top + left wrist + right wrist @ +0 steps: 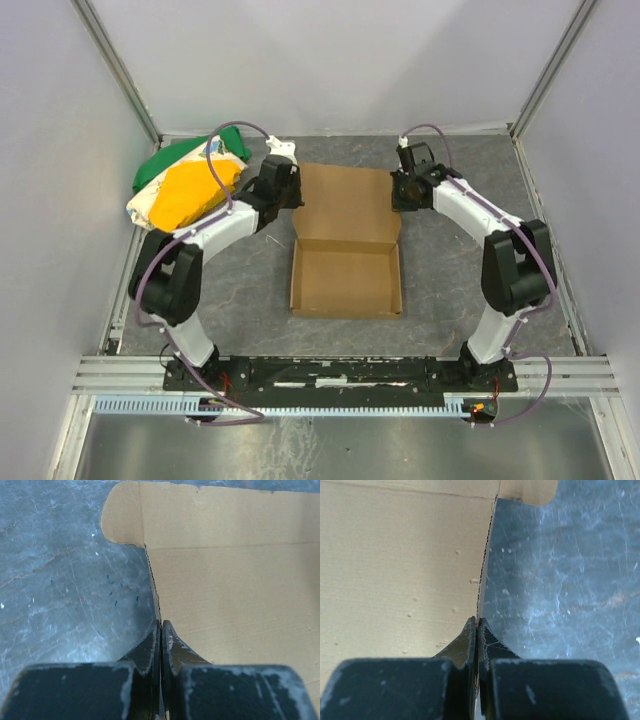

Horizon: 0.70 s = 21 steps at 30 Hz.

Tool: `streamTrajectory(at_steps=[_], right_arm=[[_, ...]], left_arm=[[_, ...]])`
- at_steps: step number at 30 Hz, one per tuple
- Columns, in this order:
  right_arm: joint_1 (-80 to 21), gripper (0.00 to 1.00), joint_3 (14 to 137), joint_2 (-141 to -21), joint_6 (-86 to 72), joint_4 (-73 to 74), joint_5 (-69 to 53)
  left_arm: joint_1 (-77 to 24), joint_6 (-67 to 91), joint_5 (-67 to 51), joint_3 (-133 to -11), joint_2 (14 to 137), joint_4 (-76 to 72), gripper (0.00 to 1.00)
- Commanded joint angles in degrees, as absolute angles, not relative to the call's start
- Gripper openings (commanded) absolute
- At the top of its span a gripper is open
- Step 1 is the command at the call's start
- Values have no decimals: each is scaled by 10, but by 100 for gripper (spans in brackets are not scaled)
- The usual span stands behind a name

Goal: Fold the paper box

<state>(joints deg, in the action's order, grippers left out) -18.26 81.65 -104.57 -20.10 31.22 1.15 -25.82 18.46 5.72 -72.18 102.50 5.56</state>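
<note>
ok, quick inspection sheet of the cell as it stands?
Surface: table, grey, marbled, lightly scuffed.
Job's things: paper box, tray walls up, lid held open off the table on the far side.
Clutter: cloth bundle, green, yellow and white, far left, apart from the box.
Grippers: left gripper and right gripper, jaws shut on opposite side edges of the lid.
Cables: purple cables looped along both arms, off the box.
Surroundings: white walls, metal frame; nothing else seen.

Two grippers are showing: left gripper [161, 626] and right gripper [477, 623]. One paper box [346, 268] is lying between them. One cloth bundle [186, 190] is sitting on the left gripper's outer side.
</note>
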Motion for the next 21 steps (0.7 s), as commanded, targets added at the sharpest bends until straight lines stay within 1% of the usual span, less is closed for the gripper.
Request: streamTrajectory(at_steps=[1,6,8,12,17,21], right_arm=[[-222,2,720,-960,-212,194,62],[-261,2,593,-891,-231,83,128],[-272,2,553,-860,-236,41,155],[-287,2,485,-794,-231,-34,201],[-289,2,383,-722,-236,-144,225],[-290,2,305,-679,-257,-239,201]], left_arm=[[-318,145,102,-620,920,-96,3],[-377,114,203,-542,847,-168,3],[-382,122,226,-521,829,-187,3],[-383,123,267,-456,791,-277,3],[-385,111,304,-359,762,-445,3],[-391,90,302,-281,770,-603,3]])
